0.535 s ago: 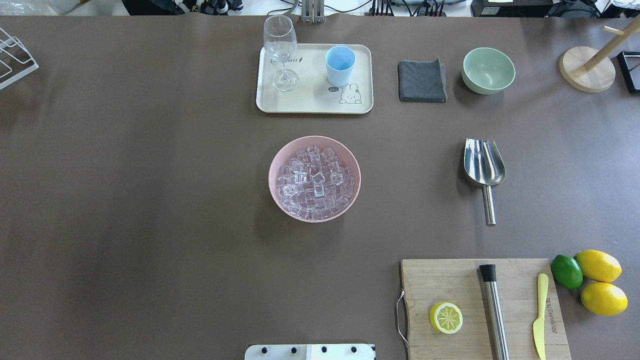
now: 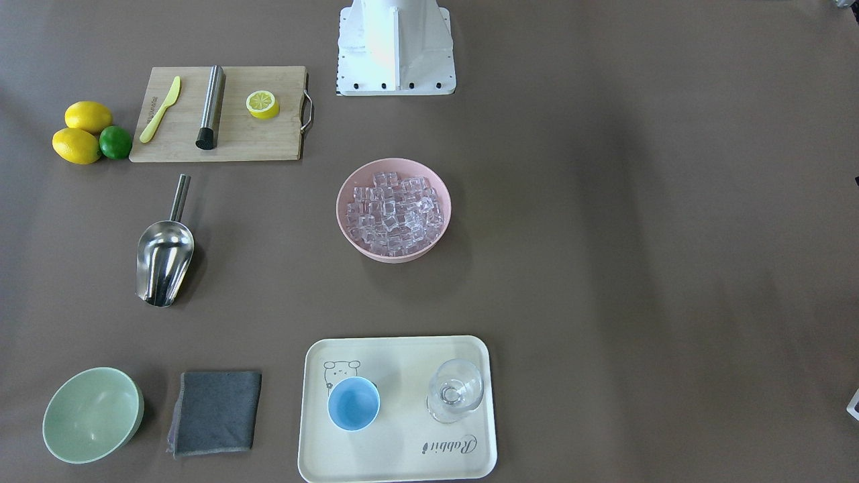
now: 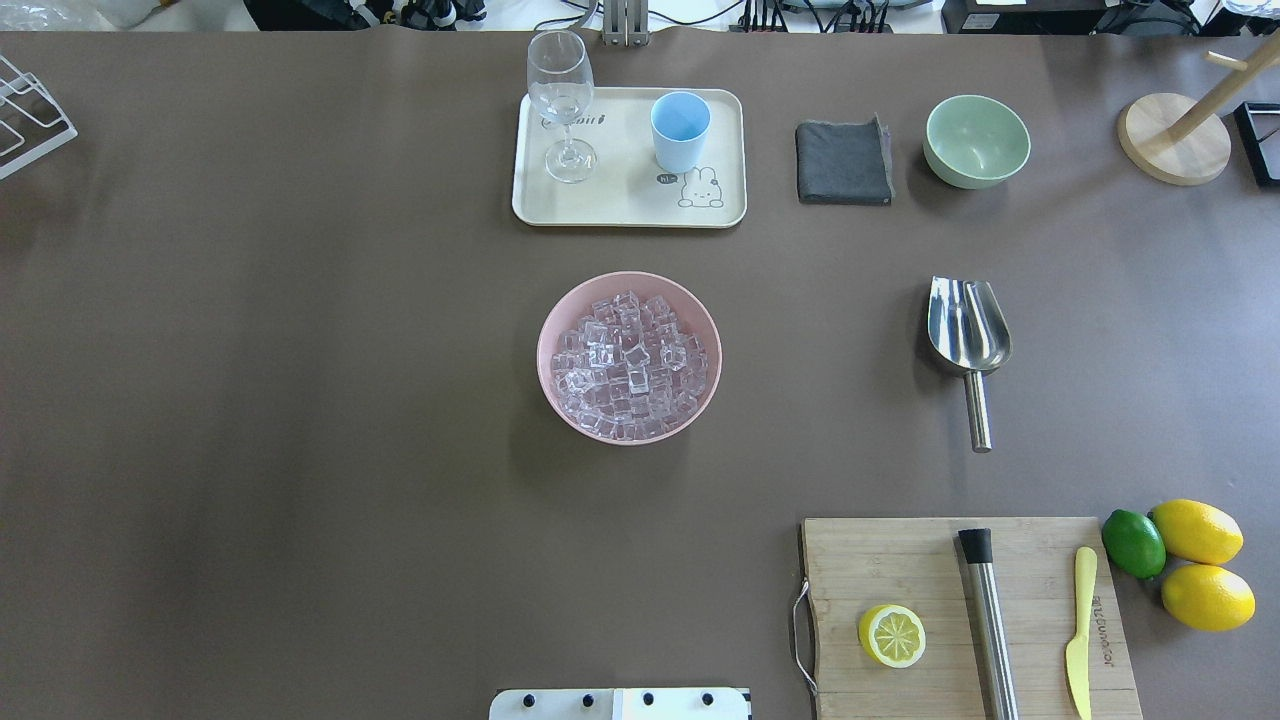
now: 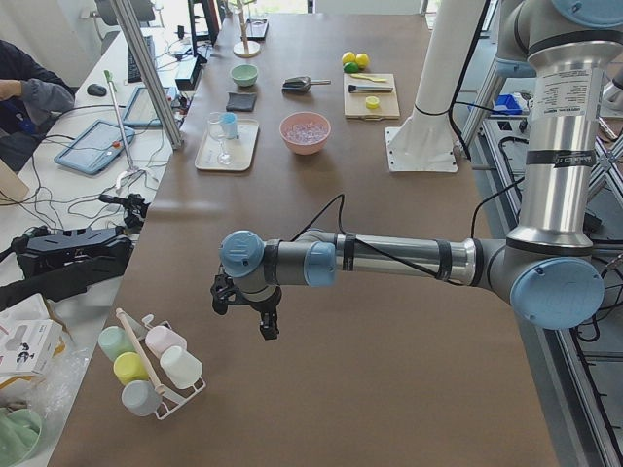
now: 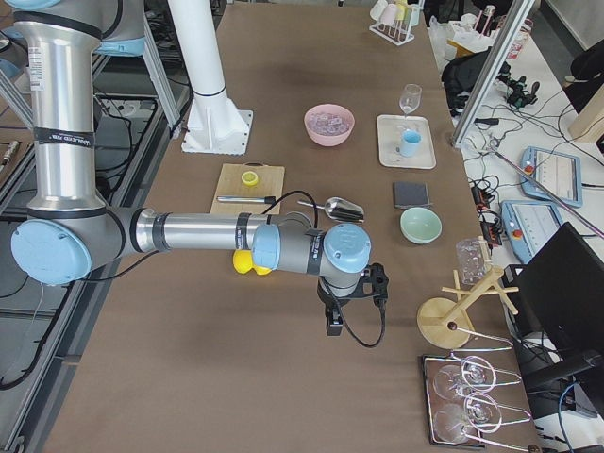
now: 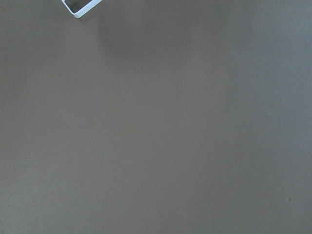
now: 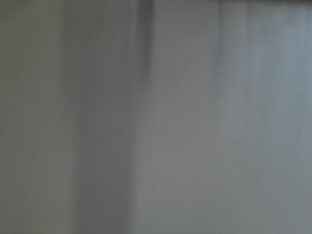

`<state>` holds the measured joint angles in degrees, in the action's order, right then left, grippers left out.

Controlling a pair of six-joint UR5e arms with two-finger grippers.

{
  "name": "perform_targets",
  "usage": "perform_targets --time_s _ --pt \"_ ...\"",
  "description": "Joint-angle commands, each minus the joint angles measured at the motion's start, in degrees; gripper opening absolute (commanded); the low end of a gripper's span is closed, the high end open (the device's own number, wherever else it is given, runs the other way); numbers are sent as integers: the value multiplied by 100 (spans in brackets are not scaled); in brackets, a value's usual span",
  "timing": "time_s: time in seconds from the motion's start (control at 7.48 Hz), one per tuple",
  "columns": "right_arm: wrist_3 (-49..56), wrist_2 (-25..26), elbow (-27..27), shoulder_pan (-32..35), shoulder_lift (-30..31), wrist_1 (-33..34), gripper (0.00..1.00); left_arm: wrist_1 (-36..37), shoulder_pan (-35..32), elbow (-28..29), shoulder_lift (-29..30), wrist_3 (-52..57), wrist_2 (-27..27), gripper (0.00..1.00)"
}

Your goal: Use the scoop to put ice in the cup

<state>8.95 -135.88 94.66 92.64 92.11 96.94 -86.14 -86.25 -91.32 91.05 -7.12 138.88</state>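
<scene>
Clear ice cubes [image 3: 628, 362] fill a pink bowl [image 3: 630, 277] at the table's middle; they also show in the front view [image 2: 394, 215]. The light-blue cup [image 3: 680, 130] stands upright on a cream tray [image 3: 625, 205] at the far side. The steel scoop [image 3: 966, 330] lies on the table to the right of the bowl, handle toward the robot. My left gripper [image 4: 268, 326] and right gripper [image 5: 332, 326] show only in the side views, well up over the table's far ends, away from all of these. They are both open.
A wine glass [image 3: 562, 100] stands on the tray beside the cup. A grey cloth [image 3: 843, 162] and a pale-green bowl [image 3: 976, 140] lie right of the tray. A cutting board [image 3: 960, 620] holds a lemon half, a steel cylinder and a yellow knife; lemons and a lime lie beside it.
</scene>
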Motion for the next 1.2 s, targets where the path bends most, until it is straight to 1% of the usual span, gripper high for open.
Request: perform_targets --time_s 0.0,0.27,0.4,0.53,0.67,0.8,0.94,1.07 --pt "2 -9 9 0 0 0 100 0 3 -166 45 0 -1 97" --pt "-24 -35 70 0 35 9 100 -8 3 -141 36 -17 8 97" --pt "-51 -61 1 0 44 17 100 0 3 -149 53 -17 -1 97" --pt "-34 -53 0 -18 53 -104 100 -8 81 -175 71 -8 -1 97" --pt "-60 -44 -61 -183 79 -349 100 -139 412 -176 132 -26 -10 97" --pt "-390 -70 -9 -533 62 -491 100 -219 651 -193 255 0 -314 98" --pt "-1403 -192 183 -980 44 -718 100 -385 670 -437 151 -17 -404 97" --pt "-2597 -298 507 -1463 70 -1104 100 -404 758 -483 203 -8 -405 98"
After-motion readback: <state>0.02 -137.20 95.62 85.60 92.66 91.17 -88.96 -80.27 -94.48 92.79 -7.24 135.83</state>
